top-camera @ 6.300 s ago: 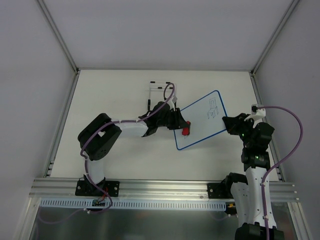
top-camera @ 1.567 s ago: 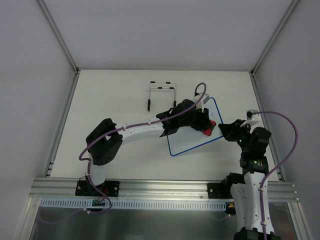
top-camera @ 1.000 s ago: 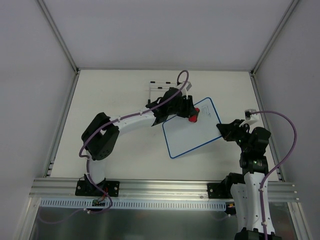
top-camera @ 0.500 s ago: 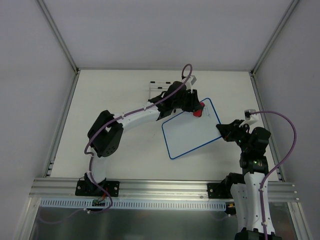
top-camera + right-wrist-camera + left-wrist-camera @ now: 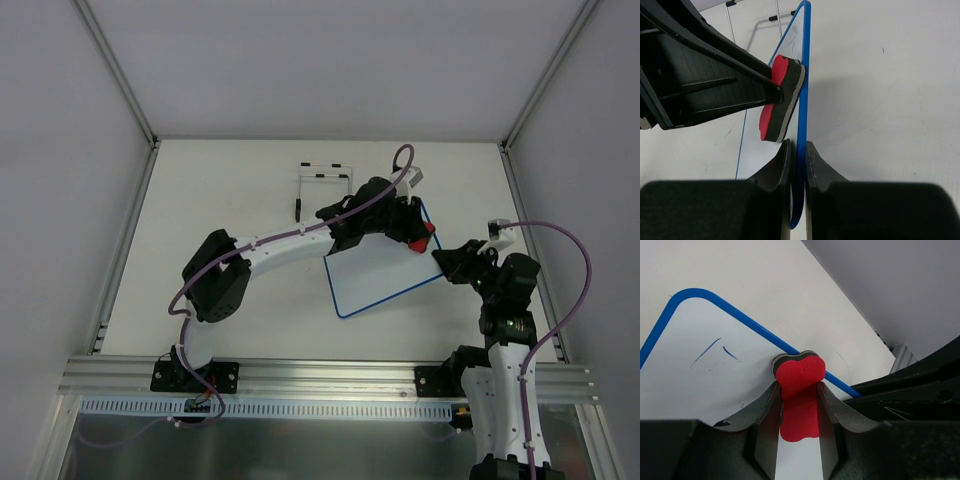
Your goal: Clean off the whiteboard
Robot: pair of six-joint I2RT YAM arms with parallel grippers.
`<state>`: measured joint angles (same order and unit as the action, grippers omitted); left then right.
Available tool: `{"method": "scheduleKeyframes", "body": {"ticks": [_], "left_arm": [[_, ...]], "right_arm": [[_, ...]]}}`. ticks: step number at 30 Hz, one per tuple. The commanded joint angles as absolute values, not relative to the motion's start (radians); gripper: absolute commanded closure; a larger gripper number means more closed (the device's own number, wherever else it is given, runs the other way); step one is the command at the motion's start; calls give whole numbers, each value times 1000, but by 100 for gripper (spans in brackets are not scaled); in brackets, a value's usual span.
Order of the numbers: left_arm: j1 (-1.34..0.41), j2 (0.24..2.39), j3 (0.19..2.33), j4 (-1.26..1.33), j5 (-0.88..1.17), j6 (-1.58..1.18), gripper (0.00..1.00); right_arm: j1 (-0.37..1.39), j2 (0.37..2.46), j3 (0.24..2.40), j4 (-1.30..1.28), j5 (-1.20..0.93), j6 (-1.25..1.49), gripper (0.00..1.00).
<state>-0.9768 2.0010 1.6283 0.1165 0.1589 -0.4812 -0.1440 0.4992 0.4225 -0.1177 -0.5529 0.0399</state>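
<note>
Left hand (image 5: 799, 391) clamps red eraser (image 5: 800, 371) against whiteboard (image 5: 690, 385) edge; right hand (image 5: 797, 150) pinches whiteboard frame.

From above, the left gripper (image 5: 412, 230) covers the far corner of the whiteboard (image 5: 385, 275). Only a bit of the red eraser (image 5: 420, 240) peeks out there. In the left wrist view the board runs off the left edge, and the thin blue marks (image 5: 715, 350) on it are too faint to read. In the right wrist view the board is edge-on, so its face hardly shows. The wire stand (image 5: 753, 32) beyond it is cut off at the top.
</note>
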Motion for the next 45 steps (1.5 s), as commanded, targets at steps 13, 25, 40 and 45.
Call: {"method": "scheduleKeyframes", "body": {"ticks": [13, 25, 40, 45], "left_arm": [[-778, 2012, 1617, 46, 163, -526, 100], [-877, 2036, 1687, 38, 229, -454, 100], [-907, 2039, 1700, -32, 210, -442, 100], [-833, 2025, 1658, -32, 195, -471, 100]], "right_arm": [[-127, 489, 476, -55, -607, -41, 100], [-126, 495, 476, -55, -609, -44, 100], [-127, 499, 477, -55, -609, -48, 100], [-127, 495, 477, -55, -607, -46, 100]]}}
